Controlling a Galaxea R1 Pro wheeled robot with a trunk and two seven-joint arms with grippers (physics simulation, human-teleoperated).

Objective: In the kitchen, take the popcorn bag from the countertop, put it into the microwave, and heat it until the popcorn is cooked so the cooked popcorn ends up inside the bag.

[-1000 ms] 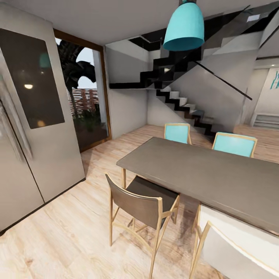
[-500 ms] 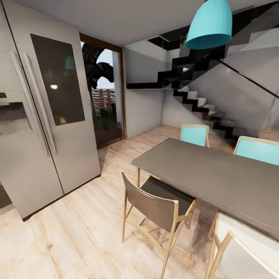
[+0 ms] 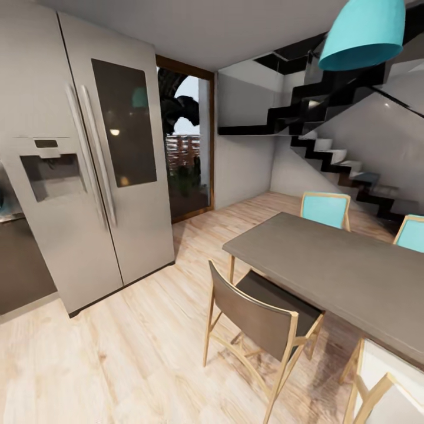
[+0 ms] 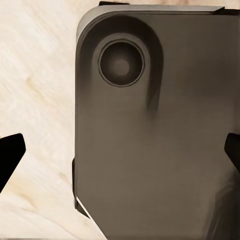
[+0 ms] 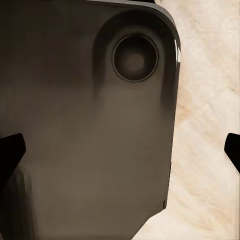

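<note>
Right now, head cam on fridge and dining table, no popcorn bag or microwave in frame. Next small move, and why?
Probably turn the base a little more to the left. The fridge stands left of the dining table, and beyond the fridge a dark cabinet front under a pale counter edge shows at the frame's left border, which looks like the kitchen side. Both grippers hang open over the wood floor.

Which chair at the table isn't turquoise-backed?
The dark brown chair on the table's near side, facing the table. The two far-side chairs have turquoise backs.
</note>
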